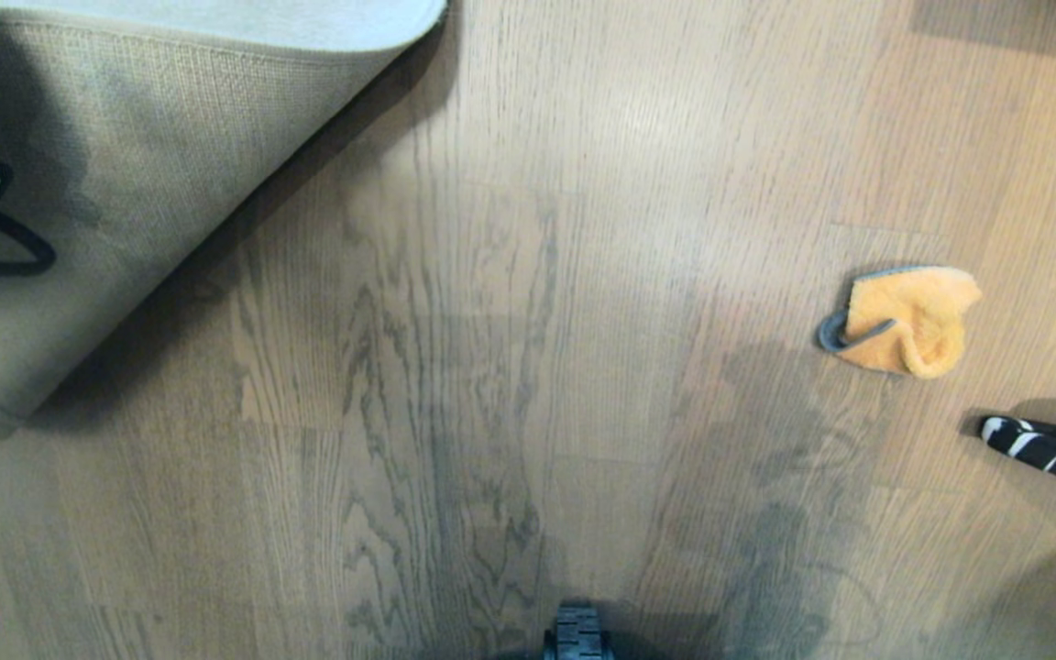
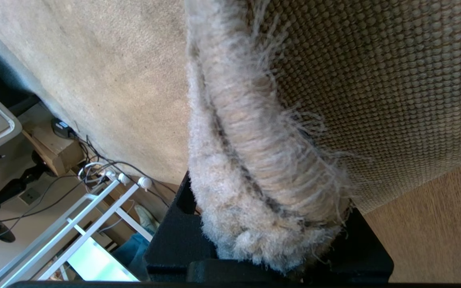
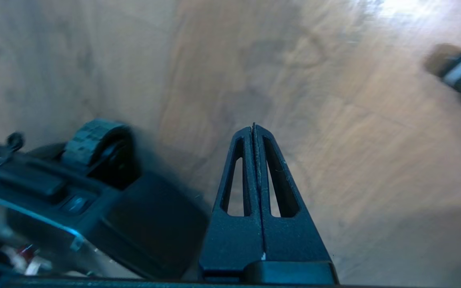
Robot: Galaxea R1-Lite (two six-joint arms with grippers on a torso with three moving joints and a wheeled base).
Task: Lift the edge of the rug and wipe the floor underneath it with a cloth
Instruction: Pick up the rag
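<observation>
We have the rug edge [image 2: 254,168] pinched in our left tool [image 2: 268,256] and folded back, so its woven tan backing [image 1: 152,174] faces up at the far left of the floor [image 1: 528,367]. The planks it covered lie bare, with shadow along the fold. Our right tool [image 3: 254,132] is pressed together and empty, hanging above the floor near our own base wheel [image 3: 94,138]. The cloth [image 1: 904,321] lies crumpled on the floor well to the right, apart from the rug and not in our grasp.

The main risk, as we judge it, is the fringe slipping out of the left pinch: the grip sits on loose fluffy pile at the border, and the weight of the rug could pull it free and drop it back over the planks. The right tool must spread before it reaches the cloth; arriving pressed together would only shove it along the planks. A black-and-white striped object [image 1: 1046,454] lies close to the cloth and could be knocked on the way.

In the head view only a dark piece of the left arm shows at the left edge, and only a small dark piece of the right arm at the lower right edge. How much floor stays covered beyond the fold we cannot tell, and the striped object is cut off at the right edge.
</observation>
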